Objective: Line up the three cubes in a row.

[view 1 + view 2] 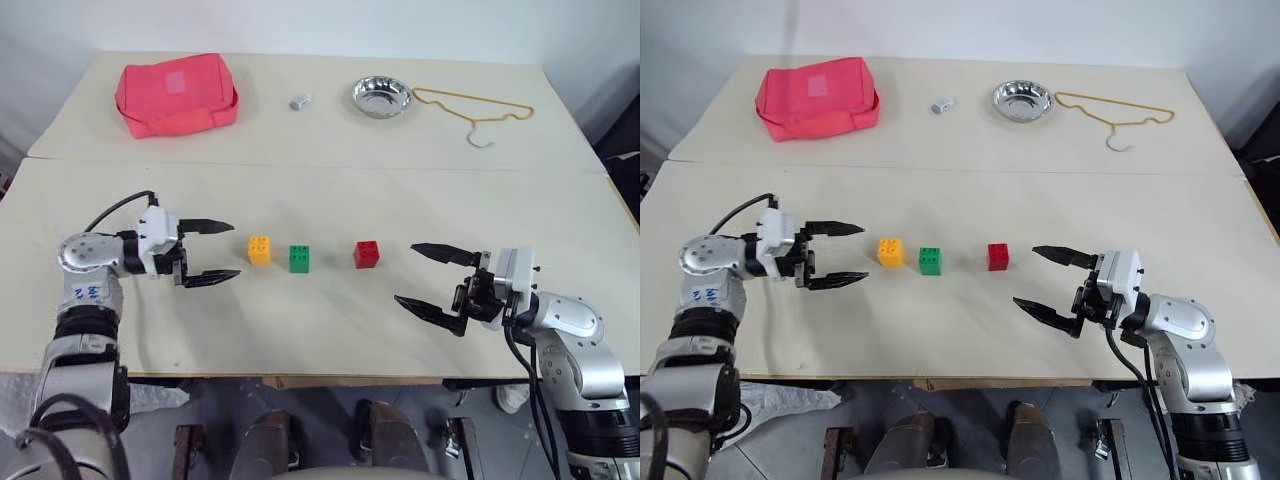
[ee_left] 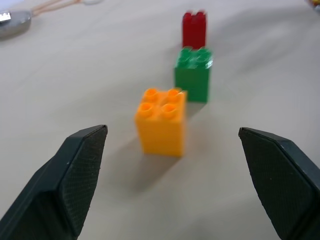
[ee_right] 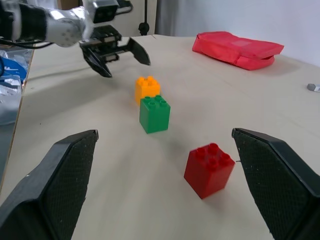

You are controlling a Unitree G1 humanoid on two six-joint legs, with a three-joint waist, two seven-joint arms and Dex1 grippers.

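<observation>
1. Head views: the yellow-orange cube (image 1: 259,249), the green cube (image 1: 299,258) and the red cube (image 1: 366,254) stand in a row at the frame's centre, on the table (image 1: 320,330). The left gripper (image 1: 210,252), at centre left, is wide and empty. The right gripper (image 1: 432,280), at lower right, is also wide and empty.
2. Left wrist view: the yellow-orange cube is in the centre, apart from both fingers (image 2: 75,175).
3. Right wrist view: the red cube is at lower centre, between the wide fingers (image 3: 55,185), touching neither.

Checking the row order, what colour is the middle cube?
Green, clearest in the right wrist view.
</observation>
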